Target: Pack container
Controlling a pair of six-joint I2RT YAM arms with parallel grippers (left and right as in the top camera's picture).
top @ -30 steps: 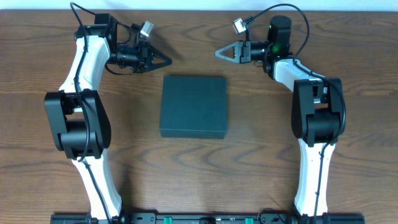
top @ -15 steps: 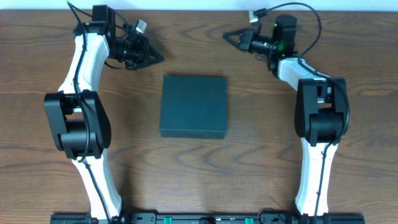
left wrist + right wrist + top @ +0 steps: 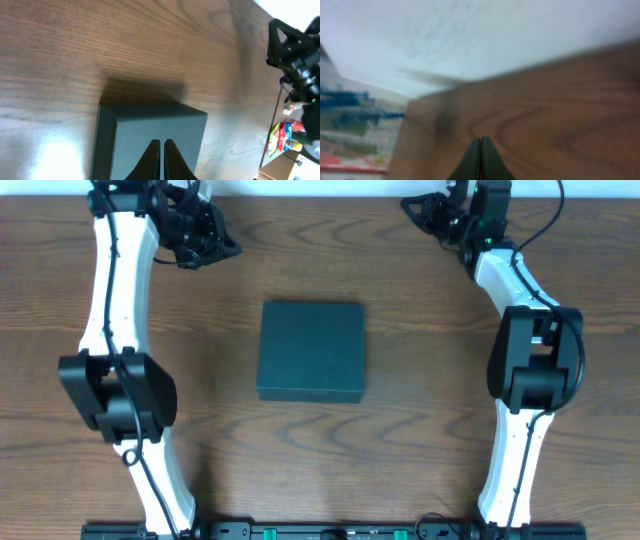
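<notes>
At the middle of the table (image 3: pixel 420 480), between both arms, the container (image 3: pixel 311 365) lies closed — left gripper (image 3: pixel 226 250) and right gripper (image 3: pixel 410 204) hang near the far edge, tips pressed together, holding nothing — so I'd part one pair first, then approach the lid's edge low and square to lift it.

One container (image 3: pixel 311 352) is counted on the one table (image 3: pixel 420 430). Two arms are seen, a left arm (image 3: pixel 115 290) and a right arm (image 3: pixel 530 360), and two grippers are carried, a left gripper (image 3: pixel 236 250) and a right gripper (image 3: pixel 406 202) (one to each arm). Bright packets (image 3: pixel 286 136) are glimpsed past the table's edge in the left wrist view; their number cannot be told.
</notes>
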